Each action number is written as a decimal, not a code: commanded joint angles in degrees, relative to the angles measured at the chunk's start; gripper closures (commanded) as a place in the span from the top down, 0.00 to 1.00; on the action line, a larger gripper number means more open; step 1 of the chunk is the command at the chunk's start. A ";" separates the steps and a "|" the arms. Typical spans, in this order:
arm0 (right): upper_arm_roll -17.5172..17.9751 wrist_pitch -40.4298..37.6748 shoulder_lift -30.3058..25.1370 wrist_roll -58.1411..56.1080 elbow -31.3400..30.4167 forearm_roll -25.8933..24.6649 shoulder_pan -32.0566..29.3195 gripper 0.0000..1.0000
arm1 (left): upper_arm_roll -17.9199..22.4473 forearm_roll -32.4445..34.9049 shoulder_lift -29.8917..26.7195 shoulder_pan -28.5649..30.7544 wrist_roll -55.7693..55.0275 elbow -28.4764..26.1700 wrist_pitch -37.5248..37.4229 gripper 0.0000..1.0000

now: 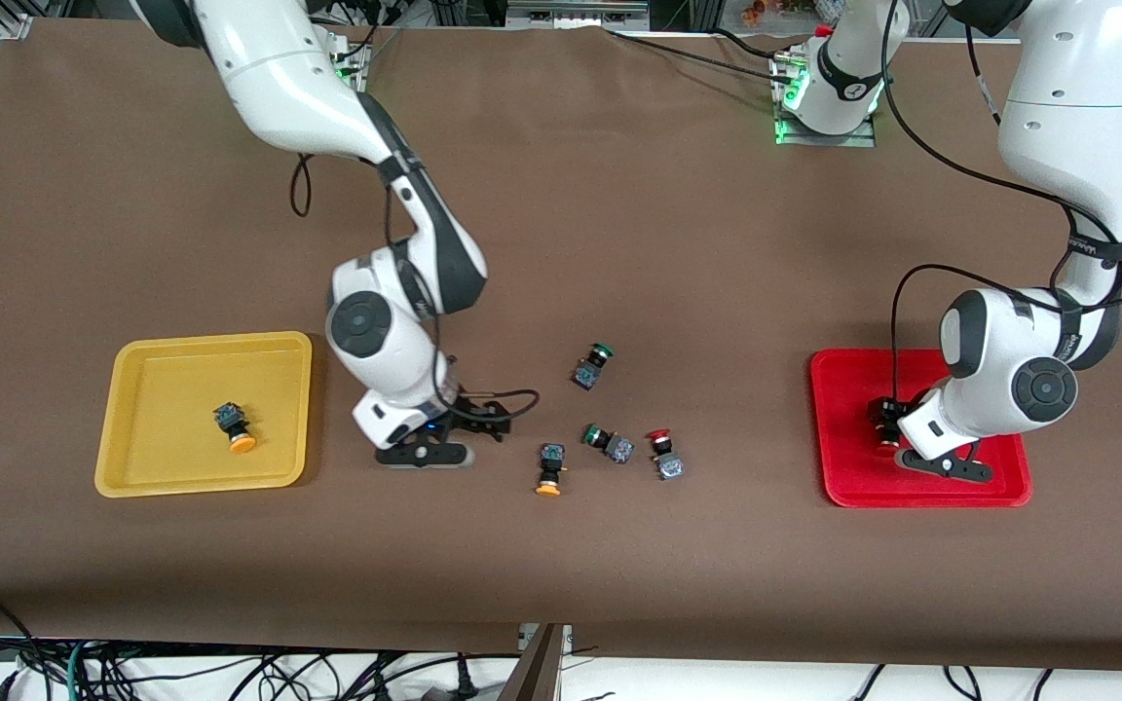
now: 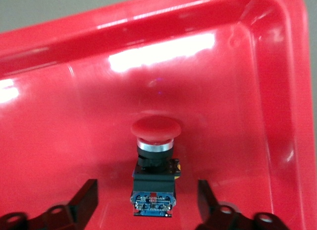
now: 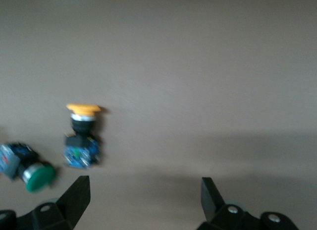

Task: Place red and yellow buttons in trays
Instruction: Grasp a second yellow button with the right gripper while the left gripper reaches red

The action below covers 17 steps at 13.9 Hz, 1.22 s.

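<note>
One button (image 1: 234,425) lay in the tray (image 1: 132,419) at the right arm's end; another (image 2: 153,163) lay in the tray (image 1: 839,487) at the left arm's end. Four buttons lay between the trays, one (image 1: 593,365) farthest from the front camera, one (image 1: 549,469) nearest.

A robotics lab, by the look of it: two white arms bolted at the edge of a brown-covered tabletop (image 1: 619,195), green status lights glowing at their bases (image 1: 795,97), aluminium framing (image 1: 576,12) above, and loose cables (image 1: 230,672) tangled on the floor below.
</note>
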 commanded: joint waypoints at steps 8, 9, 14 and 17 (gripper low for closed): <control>-0.19 19.55 16.16 11.31 11.15 -0.08 5.11 0.81 | -4.56 -10.38 3.08 -10.23 -23.94 20.79 -13.28 1.00; -0.19 19.64 16.25 10.87 11.07 -0.25 5.03 0.62 | -4.47 -10.29 4.48 -12.77 -30.09 22.38 -12.59 1.00; -0.72 11.94 13.27 5.17 11.07 -0.60 3.27 0.00 | -3.85 -9.33 10.90 -22.45 -50.78 23.01 2.79 1.00; -0.54 -0.26 7.57 -7.01 10.54 0.10 -1.73 0.00 | -3.50 -5.12 12.67 -24.66 -51.33 22.40 3.94 1.00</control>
